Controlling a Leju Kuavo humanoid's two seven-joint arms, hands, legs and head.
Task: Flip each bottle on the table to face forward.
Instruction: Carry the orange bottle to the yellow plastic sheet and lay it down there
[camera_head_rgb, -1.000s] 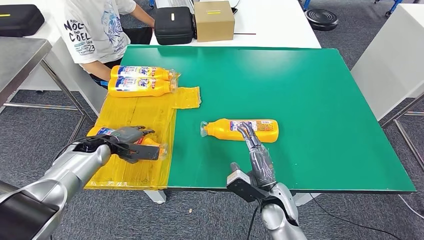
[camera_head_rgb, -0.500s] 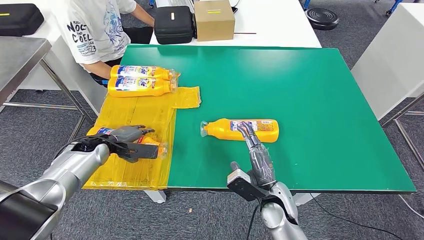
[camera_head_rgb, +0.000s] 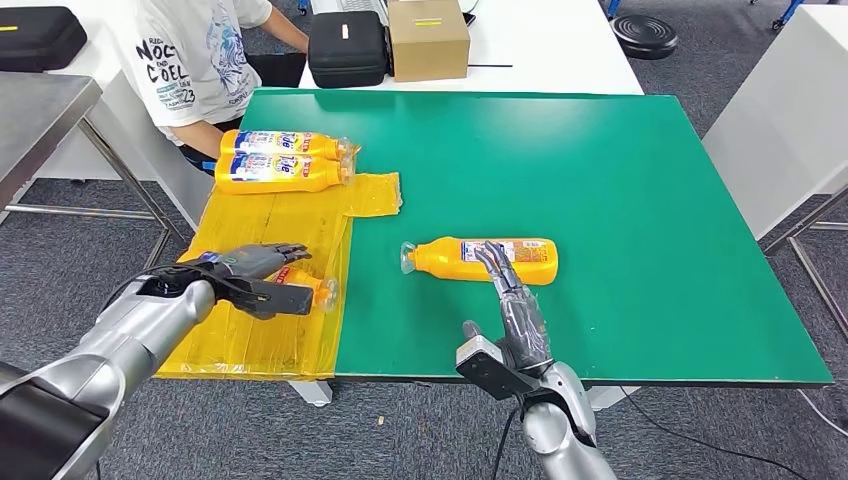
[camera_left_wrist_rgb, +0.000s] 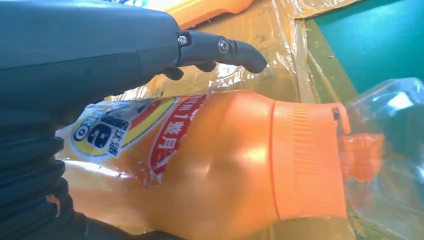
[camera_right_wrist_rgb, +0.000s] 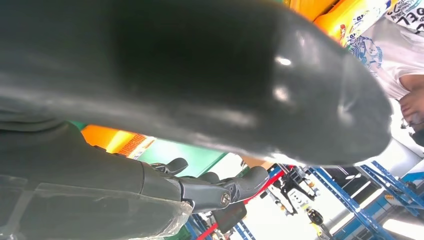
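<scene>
On the yellow plastic sheet at the table's near left corner, left hand is open over a bottle lying on its side, fingers stretched out, not gripping it. Versus a second ago the hand sits slightly higher and further in, but the bottle still lies on the sheet; my read is the flip on this one is under way, not done. The left wrist view shows its label partly toward the camera, orange cap pointing away from the palm.

Right hand hasn't moved: fingers stretched out flat, tips in the air, not touching the middle bottle on the green table. That bottle lies on its side, cap toward the robot's left, unchanged.

Two more bottles lie side by side at the sheet's far end, near a seated person.
</scene>
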